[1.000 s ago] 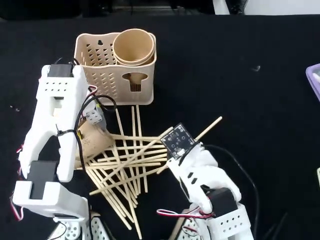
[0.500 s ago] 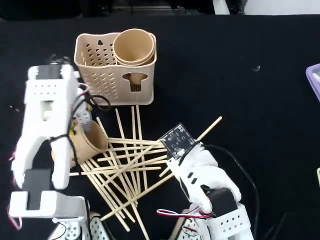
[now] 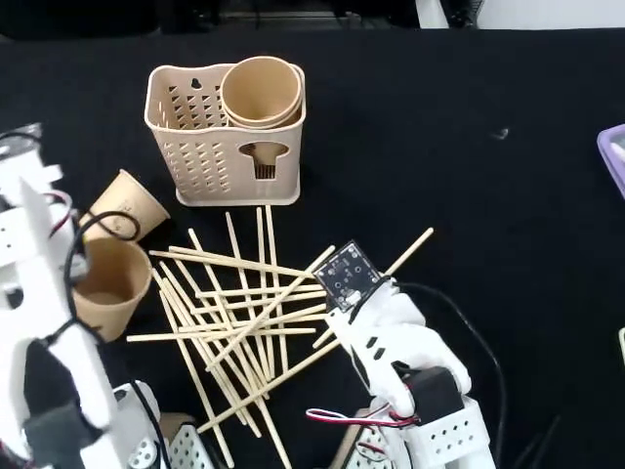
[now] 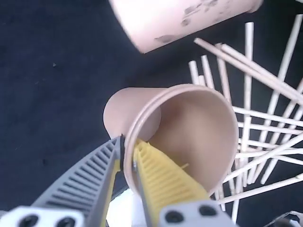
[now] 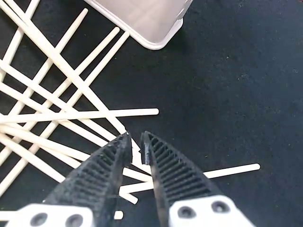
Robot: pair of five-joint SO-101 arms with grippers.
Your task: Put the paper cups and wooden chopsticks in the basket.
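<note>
The beige perforated basket stands at the back left, with stacked paper cups in its right half. My left gripper is shut on the rim of a paper cup, one finger inside and one outside; in the high view this cup is at the left edge. A second cup lies on its side behind it. Several wooden chopsticks lie crossed in a pile mid-table. My right gripper hovers shut over the chopsticks, one showing through the slit.
The basket's corner is just beyond the right gripper. A purple object sits at the right table edge. The black table to the right of the basket is open room.
The left arm has swung left and toward the front, taking the cup with it. The second cup now lies uncovered, and several chopsticks shifted. The right arm stayed put.
</note>
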